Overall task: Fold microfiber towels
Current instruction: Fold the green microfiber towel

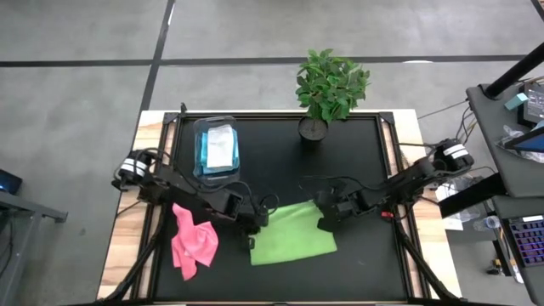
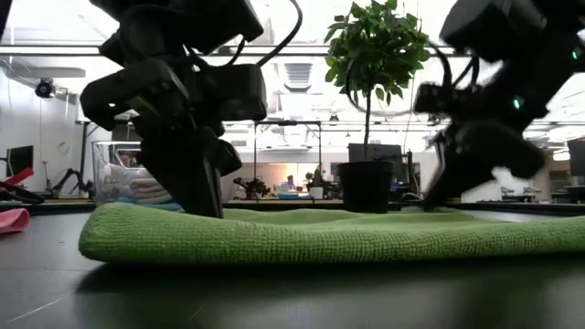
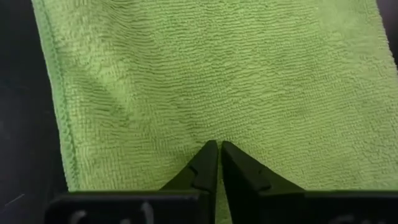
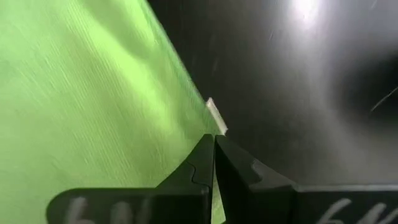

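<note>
A lime green microfiber towel (image 1: 293,240) lies flat on the black table, and in the low view the green towel (image 2: 320,236) shows as a low band. My left gripper (image 1: 256,223) is shut at its left edge near the far corner, seen up close (image 3: 217,145). My right gripper (image 1: 326,218) is shut at the towel's far right edge (image 4: 213,138), beside a small white tag (image 4: 217,116). A crumpled pink towel (image 1: 194,242) lies on the table at the left. Folded light blue and pale towels sit in a clear bin (image 1: 215,149). My left gripper has its shut fingertips down on the green towel a little inside its hem (image 3: 60,99), slanting down from the table's left. Whether cloth is pinched between them cannot be told. The towel lies flat on the table. My right gripper has its shut fingertips at the towel's far edge (image 4: 198,127) by the white tag, slanting down from the table's right. The fingers hide how much cloth is between them. The towel lies flat.
A potted plant (image 1: 330,85) stands at the table's far edge, right of centre. The clear bin (image 2: 128,178) is at the far left. Bare black table (image 1: 365,161) lies between the plant and the green towel and along the near edge.
</note>
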You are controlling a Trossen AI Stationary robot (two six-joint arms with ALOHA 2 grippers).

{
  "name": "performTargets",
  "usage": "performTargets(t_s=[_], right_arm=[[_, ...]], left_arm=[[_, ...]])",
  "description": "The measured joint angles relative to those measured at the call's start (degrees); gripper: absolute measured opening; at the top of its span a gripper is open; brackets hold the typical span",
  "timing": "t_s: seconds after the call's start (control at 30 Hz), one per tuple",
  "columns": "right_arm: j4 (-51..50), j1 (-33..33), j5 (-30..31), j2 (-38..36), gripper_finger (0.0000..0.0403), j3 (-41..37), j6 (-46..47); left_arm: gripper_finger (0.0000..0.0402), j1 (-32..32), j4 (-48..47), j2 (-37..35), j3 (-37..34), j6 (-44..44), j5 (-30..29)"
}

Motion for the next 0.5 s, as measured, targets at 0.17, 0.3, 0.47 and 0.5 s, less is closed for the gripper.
performTargets(t_s=[0.17, 0.3, 0.47, 0.5], right_arm=[[0.8, 0.0, 0.3, -4.6, 0.0009, 0.1, -2.2], [3.6, 0.1, 0.3, -6.6, 0.0009, 0.1, -3.0], [10.6, 1.1, -0.3, -5.9, 0.0009, 0.0, -5.3], [12.2, 1.4, -0.6, -5.5, 0.0009, 0.0, -5.9]], left_arm=[[0.0008, 0.3, -2.6, -2.4, 0.2, 0.4, 0.0], [0.0008, 0.5, -7.6, -5.3, 0.2, 0.3, -1.2], [0.0008, 0.6, -6.7, -6.8, -1.0, 0.0, -6.2], [0.0008, 0.7, -5.4, -6.6, -1.6, 0.0, -6.6]])
